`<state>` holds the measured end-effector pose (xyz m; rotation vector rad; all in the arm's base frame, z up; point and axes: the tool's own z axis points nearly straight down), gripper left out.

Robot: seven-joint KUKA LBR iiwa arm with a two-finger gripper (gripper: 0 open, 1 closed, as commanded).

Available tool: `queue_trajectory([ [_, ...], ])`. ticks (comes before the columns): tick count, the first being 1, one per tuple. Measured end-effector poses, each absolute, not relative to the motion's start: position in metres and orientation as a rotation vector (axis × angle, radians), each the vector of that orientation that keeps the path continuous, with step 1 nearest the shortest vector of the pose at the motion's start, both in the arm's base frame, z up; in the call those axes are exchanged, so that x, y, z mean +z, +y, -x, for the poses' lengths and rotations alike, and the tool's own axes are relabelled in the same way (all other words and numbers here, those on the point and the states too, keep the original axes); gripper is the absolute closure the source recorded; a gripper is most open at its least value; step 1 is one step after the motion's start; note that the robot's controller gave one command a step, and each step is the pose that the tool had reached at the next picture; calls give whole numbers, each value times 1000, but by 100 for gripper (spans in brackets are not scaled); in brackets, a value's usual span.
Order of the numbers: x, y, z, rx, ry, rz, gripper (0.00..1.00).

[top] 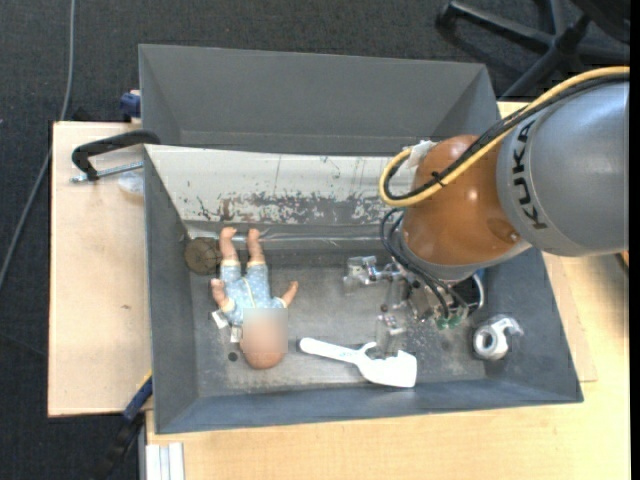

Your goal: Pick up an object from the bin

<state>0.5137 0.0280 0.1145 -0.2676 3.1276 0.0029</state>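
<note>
Low in the middle of the frame the gripper [388,334] hangs right at the broad end of a white plastic spatula [396,371] on the floor of the bin [300,108], whether spread or pinched I can't tell, with a baby doll [250,298] to its left and a small white ring [492,339] to its right.

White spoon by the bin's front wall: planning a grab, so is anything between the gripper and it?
Nothing visible. The gripper hangs above the wide end of the spoon; the doll lies apart on its left, the small ring on its right.
</note>
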Motion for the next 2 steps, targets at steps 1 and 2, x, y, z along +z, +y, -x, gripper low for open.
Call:
queue_trajectory([
  [1,81,4,-499,2,3126,256,0],
  [2,71,3,-502,2,3070,624,100],
])
